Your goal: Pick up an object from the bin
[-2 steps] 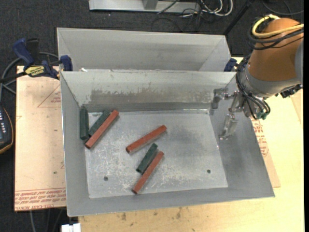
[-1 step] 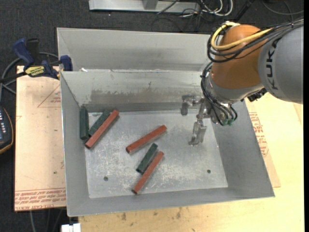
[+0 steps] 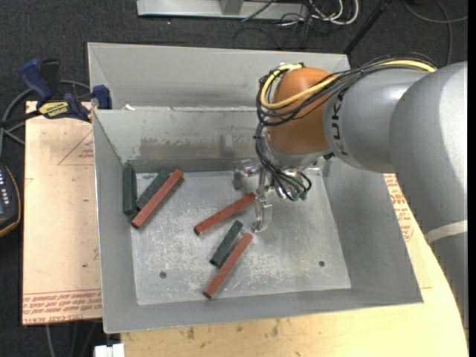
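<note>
My gripper (image 3: pixel 259 222) hangs below the orange wrist cover, near the middle of the bin. It reaches down at the right end of a red-brown bar (image 3: pixel 223 216) that lies slanted on the bin floor. Just below the gripper lie a dark green bar (image 3: pixel 226 244) and a second red-brown bar (image 3: pixel 227 266), side by side and slanted the same way. The gripper's tip is close to the upper ends of these two bars. Whether it touches any of them I cannot tell.
At the left of the bin floor lie a red-brown bar (image 3: pixel 157 198) and two dark green bars (image 3: pixel 129 189) (image 3: pixel 152 187), near the left wall. The arm comes in from the right over the bin's rim.
</note>
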You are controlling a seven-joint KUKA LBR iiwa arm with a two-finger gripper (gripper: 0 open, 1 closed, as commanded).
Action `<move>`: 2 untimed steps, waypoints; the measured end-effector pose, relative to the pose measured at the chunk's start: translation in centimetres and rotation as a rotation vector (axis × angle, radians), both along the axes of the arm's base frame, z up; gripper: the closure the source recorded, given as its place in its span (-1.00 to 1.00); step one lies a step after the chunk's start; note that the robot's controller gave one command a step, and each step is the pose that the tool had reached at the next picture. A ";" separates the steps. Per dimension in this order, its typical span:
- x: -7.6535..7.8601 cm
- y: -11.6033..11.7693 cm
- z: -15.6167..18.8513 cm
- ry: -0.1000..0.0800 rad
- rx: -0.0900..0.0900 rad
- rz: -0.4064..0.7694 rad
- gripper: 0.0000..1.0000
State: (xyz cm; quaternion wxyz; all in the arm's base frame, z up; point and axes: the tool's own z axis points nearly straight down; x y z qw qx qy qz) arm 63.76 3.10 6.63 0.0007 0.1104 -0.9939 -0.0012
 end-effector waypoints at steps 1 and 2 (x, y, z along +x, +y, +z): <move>0.2 -0.1 0.5 -0.005 -0.001 0.000 1.00; 0.8 0.4 14.8 -0.015 -0.001 -0.019 1.00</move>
